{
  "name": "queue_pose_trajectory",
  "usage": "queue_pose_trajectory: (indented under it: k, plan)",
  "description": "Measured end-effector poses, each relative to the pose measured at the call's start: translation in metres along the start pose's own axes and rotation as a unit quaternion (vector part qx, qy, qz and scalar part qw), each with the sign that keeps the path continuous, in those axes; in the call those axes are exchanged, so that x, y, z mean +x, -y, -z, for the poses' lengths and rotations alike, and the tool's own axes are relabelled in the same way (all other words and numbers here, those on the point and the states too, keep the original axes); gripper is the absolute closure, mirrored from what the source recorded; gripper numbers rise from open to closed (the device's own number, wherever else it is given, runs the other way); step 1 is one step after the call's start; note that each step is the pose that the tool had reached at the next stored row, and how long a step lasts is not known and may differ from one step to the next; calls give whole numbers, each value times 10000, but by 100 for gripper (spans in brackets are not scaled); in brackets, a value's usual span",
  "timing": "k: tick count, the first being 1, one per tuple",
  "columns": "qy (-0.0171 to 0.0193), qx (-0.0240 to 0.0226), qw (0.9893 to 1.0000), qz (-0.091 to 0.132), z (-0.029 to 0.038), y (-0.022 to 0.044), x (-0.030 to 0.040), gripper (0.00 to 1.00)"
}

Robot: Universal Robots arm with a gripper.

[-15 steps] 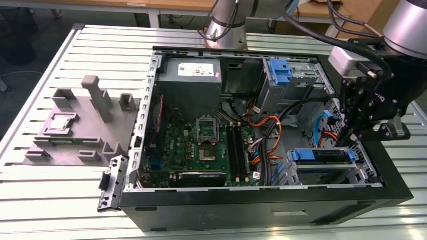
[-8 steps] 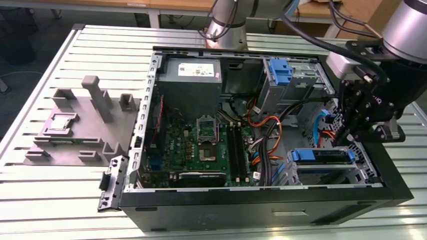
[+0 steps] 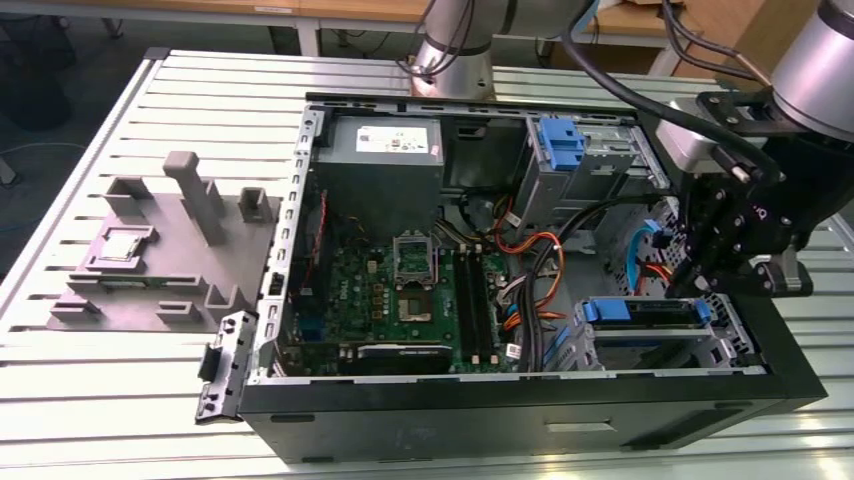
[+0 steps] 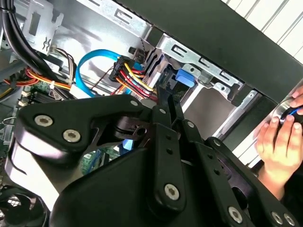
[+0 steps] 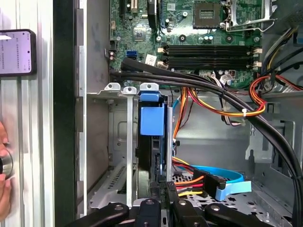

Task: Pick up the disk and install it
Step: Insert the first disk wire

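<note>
One open computer case [image 3: 534,400] lay on the slatted counter [image 3: 120,390], and my gripper [image 3: 714,285] hung inside it at the exterior view's right, just above the drive cage [image 3: 654,335]. The disk [image 5: 152,142] sat edge-up in that cage, its blue rail [image 5: 152,120] and tab showing between the metal guides in the first wrist view. In the second wrist view the gripper's black fingers [image 4: 165,111] came together into a thin point near the blue tab [image 4: 184,78], so I took the gripper for clenched with nothing in it, though the tips were partly hidden by the linkage. Orange, red and yellow power leads [image 5: 189,182] and a blue data cable [image 5: 222,177] ran just beside the disk. Outside the case wall, a person's hand [image 4: 279,146] rested on the counter.
</note>
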State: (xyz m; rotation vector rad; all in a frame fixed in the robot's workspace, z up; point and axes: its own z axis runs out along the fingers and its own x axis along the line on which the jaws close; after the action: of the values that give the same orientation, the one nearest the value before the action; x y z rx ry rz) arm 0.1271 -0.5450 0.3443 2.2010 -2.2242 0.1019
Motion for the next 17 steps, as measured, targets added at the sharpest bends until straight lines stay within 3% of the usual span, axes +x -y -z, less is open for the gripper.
queue_pose_trajectory:
  k: [6,17]
  plan:
    - [-7,-10,9998,-188,-28,-1,-2,83]
    - [-6,-10,9998,-191,-85,-9,-1,83]
